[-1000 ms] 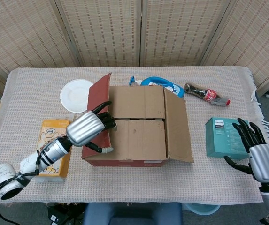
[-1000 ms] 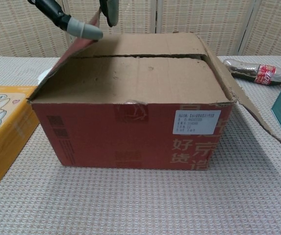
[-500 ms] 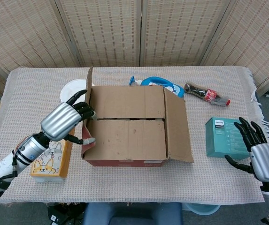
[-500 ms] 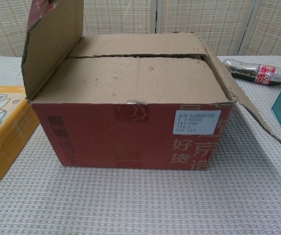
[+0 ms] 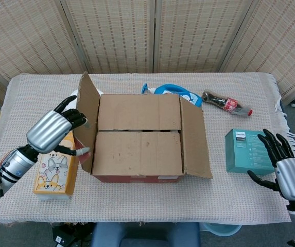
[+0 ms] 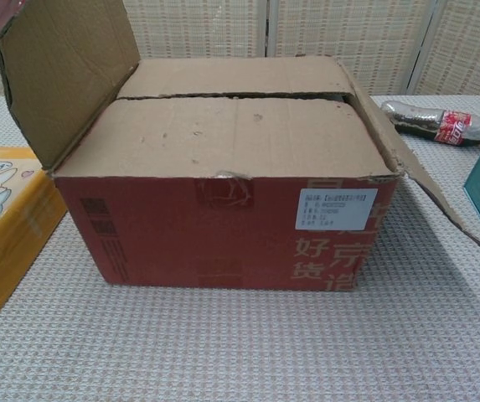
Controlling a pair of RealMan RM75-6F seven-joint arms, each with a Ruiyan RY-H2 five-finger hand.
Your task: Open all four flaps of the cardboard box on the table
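Note:
The red cardboard box (image 5: 137,177) (image 6: 223,230) stands mid-table. Its left flap (image 5: 88,121) (image 6: 64,71) is raised and leans outward to the left. My left hand (image 5: 52,131) holds that flap from its outer side, fingers over its inner face and thumb at its near edge. The right flap (image 5: 194,139) (image 6: 415,167) is folded out and slopes down. The back flap (image 5: 139,112) and the front flap (image 5: 137,153) lie flat over the box. My right hand (image 5: 286,172) hovers open at the table's right front, apart from the box. The chest view shows neither hand.
A yellow tissue box (image 5: 54,172) (image 6: 1,226) lies under my left hand. A teal box (image 5: 245,151) sits beside my right hand. Behind the cardboard box are a blue bottle (image 5: 175,92) and a cola bottle (image 5: 227,103) (image 6: 441,124).
My left hand has swung the left flap up off the box top and outward to the left. The right hand has barely moved.

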